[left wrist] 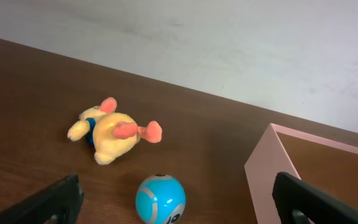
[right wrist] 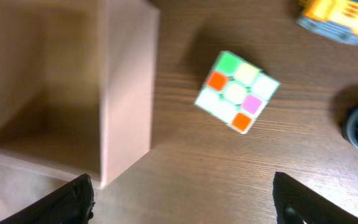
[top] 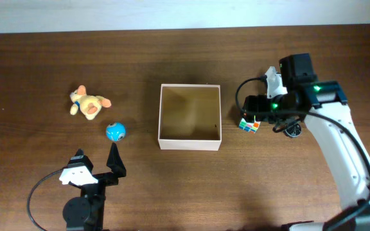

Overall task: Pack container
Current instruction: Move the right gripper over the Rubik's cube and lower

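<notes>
The container (top: 190, 145) is a square, white-walled box with a tan inside, standing empty at the table's middle. It also shows in the left wrist view (left wrist: 272, 168) and the right wrist view (right wrist: 126, 93). My left gripper (top: 97, 158) is open and empty. A blue ball (top: 115, 131) lies on the table just ahead of its fingers (left wrist: 179, 194). A yellow plush toy (top: 88, 104) lies beyond the ball. My right gripper (top: 252, 109) is open and empty, held above the table just right of the container, over a colour cube (right wrist: 237, 92).
The colour cube (top: 249, 124) lies on the table right of the container. A dark round object (top: 293, 131) sits further right. A yellow and grey toy (right wrist: 340, 15) shows at the right wrist view's top edge. A pale wall runs behind the table.
</notes>
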`<state>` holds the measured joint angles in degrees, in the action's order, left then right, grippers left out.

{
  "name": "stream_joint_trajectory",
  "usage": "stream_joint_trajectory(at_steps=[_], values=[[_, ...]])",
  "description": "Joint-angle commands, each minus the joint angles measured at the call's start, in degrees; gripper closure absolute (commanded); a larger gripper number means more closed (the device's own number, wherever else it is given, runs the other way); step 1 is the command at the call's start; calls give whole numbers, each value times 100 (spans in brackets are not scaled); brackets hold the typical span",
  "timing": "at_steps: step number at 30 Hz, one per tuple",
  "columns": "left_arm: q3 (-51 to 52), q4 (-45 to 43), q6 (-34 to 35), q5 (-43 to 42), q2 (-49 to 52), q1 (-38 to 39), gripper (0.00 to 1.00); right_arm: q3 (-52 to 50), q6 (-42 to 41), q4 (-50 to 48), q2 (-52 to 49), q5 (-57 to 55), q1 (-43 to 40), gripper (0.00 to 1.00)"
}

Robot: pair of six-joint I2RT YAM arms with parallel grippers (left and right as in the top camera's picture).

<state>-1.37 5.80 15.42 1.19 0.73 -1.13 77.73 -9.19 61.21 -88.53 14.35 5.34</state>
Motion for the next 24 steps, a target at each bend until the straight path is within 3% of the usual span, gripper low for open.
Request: stream_joint_trajectory(at_steps=[1,4,14,24], values=[[35,-17,-94,-81,-44,-28,1,81,-763,-63,-168,-809,-11,9],[35,-17,-94,-81,-44,-28,1,81,-1307,-66,-254,-1434,-13,0],[35,-17,-94,-81,-44,-28,1,-404,-1985,-732,-603,-1550,-11,1],[35,-17,-94,-81,-44,-28,1,-1193,-1980,-1777,-997,-1329,68,1]])
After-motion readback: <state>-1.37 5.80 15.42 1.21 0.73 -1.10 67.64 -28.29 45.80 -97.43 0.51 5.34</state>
